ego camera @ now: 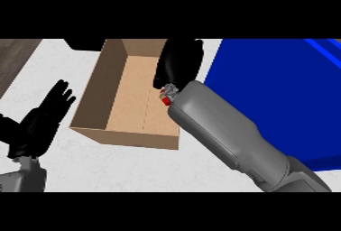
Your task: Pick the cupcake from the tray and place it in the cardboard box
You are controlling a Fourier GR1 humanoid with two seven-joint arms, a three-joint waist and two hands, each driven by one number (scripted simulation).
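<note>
The open cardboard box (130, 101) lies in the middle of the counter, its brown floor showing. My right hand (180, 58) hangs over the box's far right part, seen from the back, fingers curled downward. The cupcake does not show; the hand hides whatever it holds. The blue tray (279, 90) lies to the right of the box, and my right forearm crosses its near left corner. My left hand (41, 119) rests open at the left of the box, fingers up and spread, holding nothing.
A dark wooden surface (15, 58) borders the white counter at the far left. A dark object (85, 44) shows just beyond the box's far left corner. White counter (133, 167) lies in front of the box.
</note>
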